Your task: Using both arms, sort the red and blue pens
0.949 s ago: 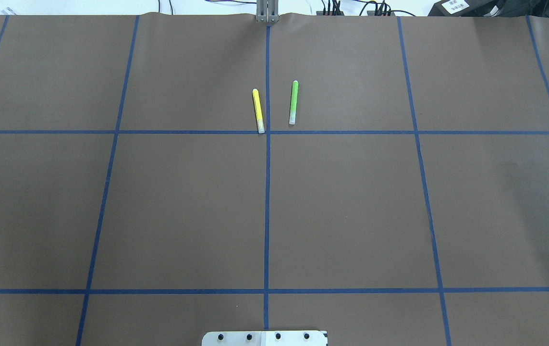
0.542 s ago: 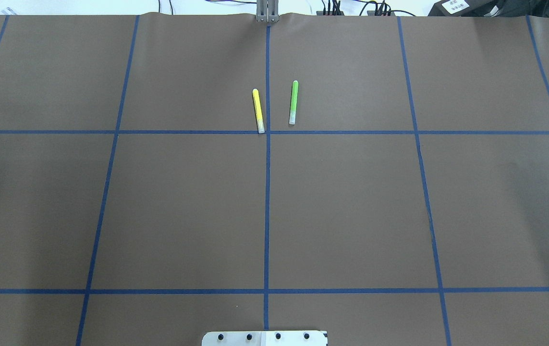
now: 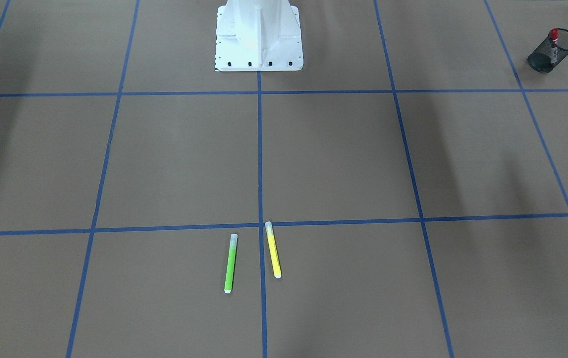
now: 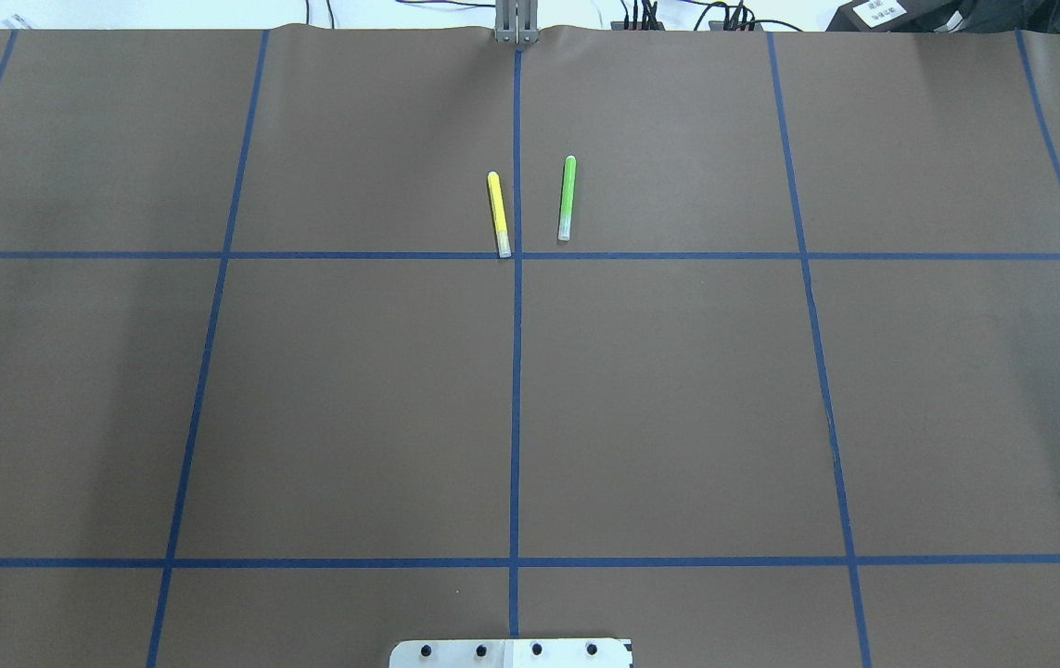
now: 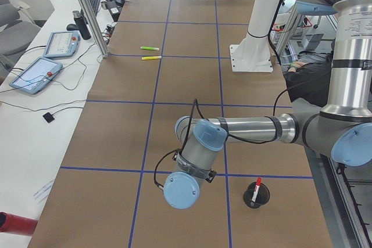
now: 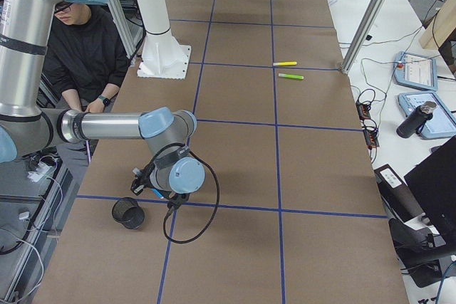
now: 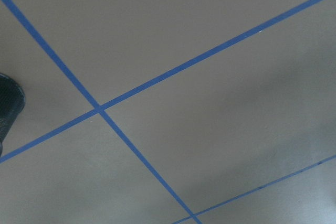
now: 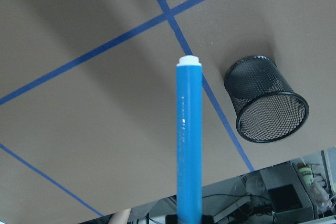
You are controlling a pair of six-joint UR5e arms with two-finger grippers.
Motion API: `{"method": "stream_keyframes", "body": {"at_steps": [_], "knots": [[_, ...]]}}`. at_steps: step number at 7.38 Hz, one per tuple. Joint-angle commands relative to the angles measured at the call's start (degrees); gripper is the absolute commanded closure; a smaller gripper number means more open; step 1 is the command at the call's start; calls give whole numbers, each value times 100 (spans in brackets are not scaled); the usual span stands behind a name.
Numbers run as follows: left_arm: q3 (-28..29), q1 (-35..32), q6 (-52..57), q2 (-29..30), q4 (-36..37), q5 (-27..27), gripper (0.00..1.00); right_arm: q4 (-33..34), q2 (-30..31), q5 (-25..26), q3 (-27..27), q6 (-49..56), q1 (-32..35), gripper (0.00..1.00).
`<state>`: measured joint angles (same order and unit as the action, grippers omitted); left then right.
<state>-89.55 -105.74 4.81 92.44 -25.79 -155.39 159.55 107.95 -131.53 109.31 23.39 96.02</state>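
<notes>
Pinching the blue pen (image 8: 188,140), white tip pointing outward, the right gripper (image 6: 152,184) is held over the worktop (image 8: 105,119) beside a mesh cup (image 8: 265,103); fingers of the left arm (image 5: 250,129) cannot be judged.

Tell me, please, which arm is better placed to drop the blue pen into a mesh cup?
Right. The right arm holds the blue pen beside an empty black mesh cup; the other cup, near the left arm, already contains the red pen.
</notes>
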Motion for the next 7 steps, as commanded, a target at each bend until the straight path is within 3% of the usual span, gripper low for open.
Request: {"method": "stream_keyframes", "body": {"at_steps": [1, 3, 7], "knots": [[86, 141, -7, 641, -49, -18, 0, 33, 85, 110, -829, 927, 83, 100], [69, 151, -208, 793, -57, -27, 0, 50, 182, 57, -1515, 948, 214, 100], [69, 159, -209, 784, -57, -106, 0, 532, 279, 119, -1721, 948, 593, 100]]}}
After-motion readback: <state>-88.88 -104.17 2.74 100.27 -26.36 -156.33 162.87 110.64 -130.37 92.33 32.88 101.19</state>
